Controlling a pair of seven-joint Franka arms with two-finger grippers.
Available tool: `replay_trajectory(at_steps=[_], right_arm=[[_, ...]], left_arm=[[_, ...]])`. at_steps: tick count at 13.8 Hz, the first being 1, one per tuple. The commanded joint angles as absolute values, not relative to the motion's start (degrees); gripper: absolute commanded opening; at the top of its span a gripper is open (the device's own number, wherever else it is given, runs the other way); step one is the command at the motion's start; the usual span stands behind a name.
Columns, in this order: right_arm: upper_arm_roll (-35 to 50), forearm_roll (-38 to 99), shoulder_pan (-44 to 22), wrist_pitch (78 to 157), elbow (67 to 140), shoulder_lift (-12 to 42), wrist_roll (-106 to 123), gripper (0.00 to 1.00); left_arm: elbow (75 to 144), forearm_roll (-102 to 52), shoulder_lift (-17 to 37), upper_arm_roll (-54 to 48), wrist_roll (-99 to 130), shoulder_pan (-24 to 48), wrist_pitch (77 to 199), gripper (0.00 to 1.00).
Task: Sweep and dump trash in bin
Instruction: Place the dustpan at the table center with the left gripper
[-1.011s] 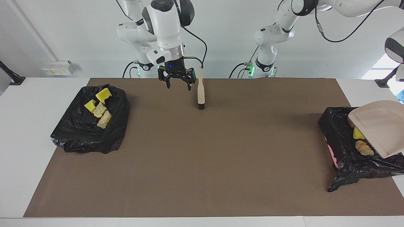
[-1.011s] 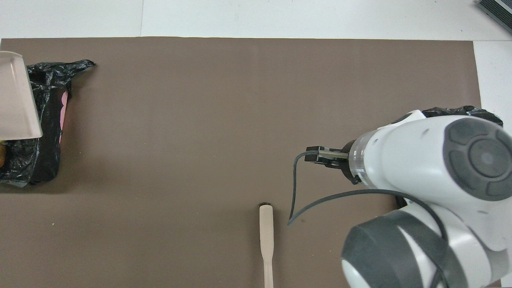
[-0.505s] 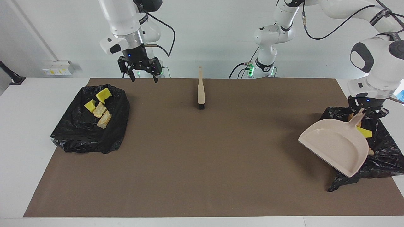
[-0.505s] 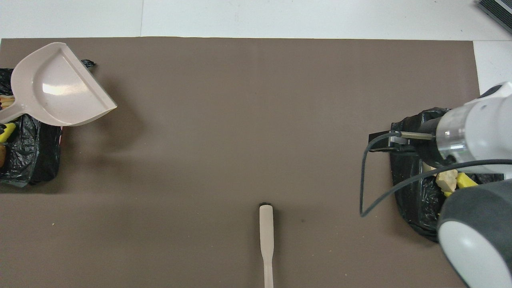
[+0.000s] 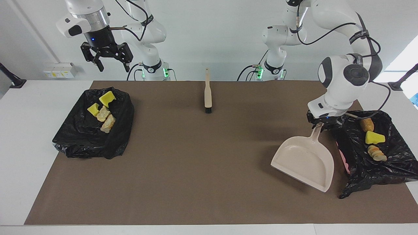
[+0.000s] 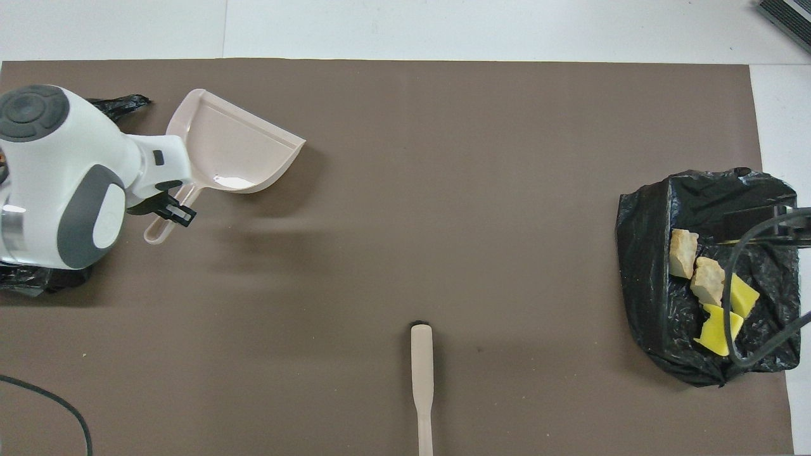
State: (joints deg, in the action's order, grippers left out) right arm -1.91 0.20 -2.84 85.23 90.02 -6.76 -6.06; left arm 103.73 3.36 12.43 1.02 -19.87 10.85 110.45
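A beige dustpan (image 5: 302, 160) hangs tilted low over the brown mat, with my left gripper (image 5: 321, 125) shut on its handle. It shows empty in the overhead view (image 6: 234, 145). Beside it stands a black-lined bin (image 5: 392, 169) holding trash: a yellow sponge chunk (image 5: 374, 138) and two bread pieces (image 5: 377, 153). Another black-lined bin (image 5: 81, 140) at the right arm's end holds yellow sponge chunks (image 5: 107, 98) and bread pieces (image 5: 108, 123). My right gripper (image 5: 111, 67) is open and empty, high over the table edge by that bin.
The beige brush (image 5: 207, 94) lies alone on the brown mat (image 5: 202, 169), near the robots' side at the middle, bristles pointing away from them. White table (image 5: 26, 130) borders the mat. A cable (image 6: 38, 399) trails over the mat's near corner.
My left arm has swung the dustpan off the bin and lowered it over the mat beside it. My right gripper has left the brush, rising toward the right arm's end.
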Motion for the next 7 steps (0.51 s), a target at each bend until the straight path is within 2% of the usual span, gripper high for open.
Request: replay_trajectory(at_steps=[1, 5, 7], right_arm=[[-2.6, -0.5, -2.9, 83.8, 91.4, -6.5, -4.8, 1.00], [-3.1, -0.5, -2.7, 83.5, 92.9, -7.7, -5.0, 1.00], [-3.1, -0.5, -2.1, 83.8, 92.9, -7.7, -5.3, 1.00]], left_arm=[[103.8, -1.4, 12.7, 2.3, -9.1, 18.2, 110.1, 0.00], [101.7, -3.6, 15.5, 2.2, 4.5, 27.9, 111.3, 0.00], [97.5, -6.2, 18.1, 2.3, 12.6, 32.4, 110.3, 0.00]])
